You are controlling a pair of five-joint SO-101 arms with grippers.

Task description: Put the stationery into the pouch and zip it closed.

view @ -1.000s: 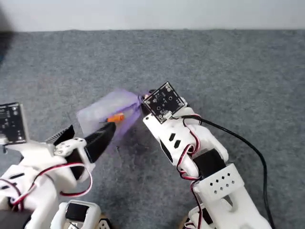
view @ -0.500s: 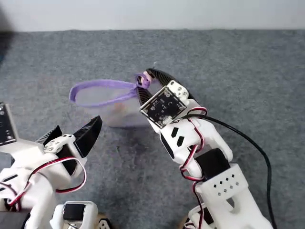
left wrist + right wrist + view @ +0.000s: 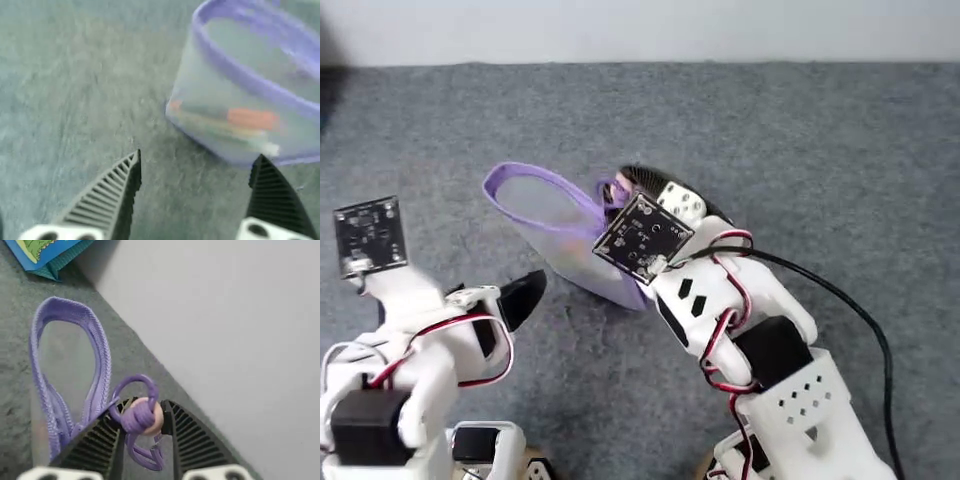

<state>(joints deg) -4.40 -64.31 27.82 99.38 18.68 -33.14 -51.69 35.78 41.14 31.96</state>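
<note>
A translucent pouch (image 3: 560, 235) with a purple zip rim (image 3: 535, 190) hangs open above the grey mat. Through its wall I see an orange pen (image 3: 251, 119) and other stationery lying at the bottom. My right gripper (image 3: 618, 188) is at the pouch's right end, shut on the purple zipper pull cord with its pale bead (image 3: 144, 416). My left gripper (image 3: 496, 290) hangs open a short way in front of the pouch, touching nothing; its ribbed fingers (image 3: 117, 197) frame the pouch's near wall (image 3: 220, 115).
A white wall (image 3: 640, 30) borders the far edge of the mat. A blue-green printed object (image 3: 42, 252) lies beyond the pouch by the wall. Open grey mat (image 3: 840, 160) spreads to the right and behind.
The pouch turned in the air with its mouth open, pulled up by my right gripper. My left gripper moved down toward the mat.
</note>
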